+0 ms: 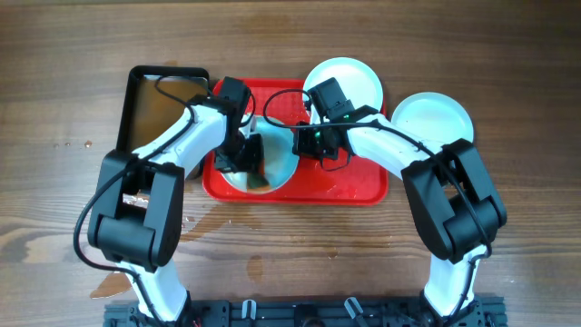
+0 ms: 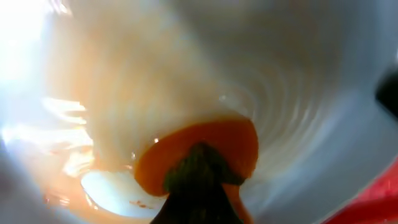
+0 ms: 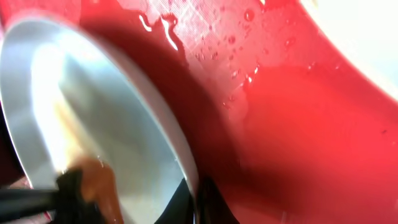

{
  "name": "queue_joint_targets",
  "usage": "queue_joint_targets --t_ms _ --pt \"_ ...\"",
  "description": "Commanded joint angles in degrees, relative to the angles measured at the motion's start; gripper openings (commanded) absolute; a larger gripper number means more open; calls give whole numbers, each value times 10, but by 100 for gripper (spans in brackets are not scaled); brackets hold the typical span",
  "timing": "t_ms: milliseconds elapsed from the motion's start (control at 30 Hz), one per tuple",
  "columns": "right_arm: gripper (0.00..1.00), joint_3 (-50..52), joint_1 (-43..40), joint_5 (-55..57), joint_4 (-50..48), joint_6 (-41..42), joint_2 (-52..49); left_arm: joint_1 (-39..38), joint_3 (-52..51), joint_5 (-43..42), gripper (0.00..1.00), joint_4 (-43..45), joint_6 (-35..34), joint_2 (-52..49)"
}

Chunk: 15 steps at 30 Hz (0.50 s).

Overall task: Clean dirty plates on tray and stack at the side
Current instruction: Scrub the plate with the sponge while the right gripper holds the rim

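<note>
Far left in overhead view: black pan on the wood table, just beside the tray's left edge, brownish inside.

Next: left gripper over the left part of the red tray. Jaws together, clamped on a dark and orange pad. Pad tip is pressed against the dirty plate. Left wrist view is filled w/ that plate's pale inside. There's the pad's own orange body right around the pad tip and paler orange smears to the lower left.

Centre: dirty plate sits inside the tray, left of middle, lying about flat btwn the two grippers.

Right gripper is at the plate's right side. In right wrist view the rim runs down into the fingers at bottom centre, so jaws are closed on the rim. Tray floor beside it is wet, w/ droplets in the upper part of the frame.

Right of centre: 2nd plate, looks clean and white, overlaps the tray's top-right corner.

Far right: 3rd plate, flat on the table just beside the tray's right edge; can't tell if touching.
</note>
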<state>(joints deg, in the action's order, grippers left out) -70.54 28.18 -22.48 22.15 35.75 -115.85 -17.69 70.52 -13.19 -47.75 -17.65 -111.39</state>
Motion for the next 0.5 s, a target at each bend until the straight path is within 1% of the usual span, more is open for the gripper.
queue_joint_targets --t_ms 0,67,167,300,400,467 --pt "4 -5 3 -18 -7 15 -9 7 -15 202 4 82 -179 -20" --pt "4 -5 3 -18 -7 15 -9 7 -15 241 4 121 -222 -20" --pt "4 -5 3 -16 -7 15 -9 7 -15 268 4 178 -267 -20" --pt "4 -5 3 -15 -7 15 -9 7 -13 274 4 217 -267 -15" --pt "4 -5 3 -15 -7 15 -9 7 -3 322 4 205 -265 -9" --pt "5 -5 3 -15 -7 15 -9 7 0 334 4 187 -260 -1"
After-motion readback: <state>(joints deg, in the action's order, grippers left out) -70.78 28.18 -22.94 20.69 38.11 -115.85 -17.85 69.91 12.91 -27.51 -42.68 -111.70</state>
